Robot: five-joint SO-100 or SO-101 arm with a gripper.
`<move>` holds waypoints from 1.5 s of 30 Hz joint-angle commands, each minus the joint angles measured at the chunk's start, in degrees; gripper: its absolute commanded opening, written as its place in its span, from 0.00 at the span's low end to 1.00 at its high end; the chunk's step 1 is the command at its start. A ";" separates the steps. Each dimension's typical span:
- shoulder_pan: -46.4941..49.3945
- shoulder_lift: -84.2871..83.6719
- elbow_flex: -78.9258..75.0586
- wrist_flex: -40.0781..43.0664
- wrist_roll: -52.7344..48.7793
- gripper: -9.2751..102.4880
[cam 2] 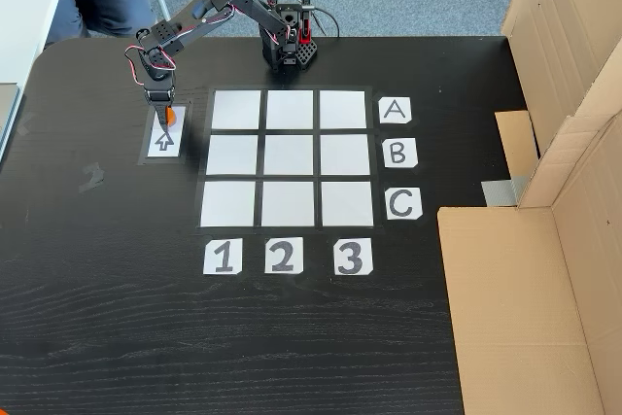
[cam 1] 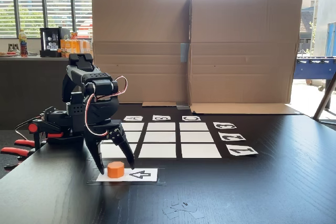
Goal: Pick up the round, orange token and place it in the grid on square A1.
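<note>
The orange token (cam 1: 116,169) stands on the white arrow card (cam 1: 140,174), just in front of the grid (cam 1: 161,137). My gripper (cam 1: 115,171) is lowered over the token and open, one finger on each side and both tips near the table. From above, the token (cam 2: 171,116) shows only as an orange sliver beside the gripper (cam 2: 166,116), at the top of the arrow card (cam 2: 164,139). Square A1 (cam 2: 236,110) is the top-left cell of the grid (cam 2: 290,155), right of the gripper in the top view. In the front view, A1 (cam 1: 107,151) lies partly behind the fingers.
Cards A, B, C (cam 2: 395,110) and 1, 2, 3 (cam 2: 223,257) edge the grid. The arm's base (cam 2: 290,46) stands at the table's far edge, with red clamps (cam 1: 18,151) beside it. Cardboard walls (cam 1: 194,45) close off one side. Tape scraps (cam 1: 181,209) lie near the front.
</note>
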 commanded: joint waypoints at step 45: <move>4.75 24.08 -2.46 6.15 -2.64 0.09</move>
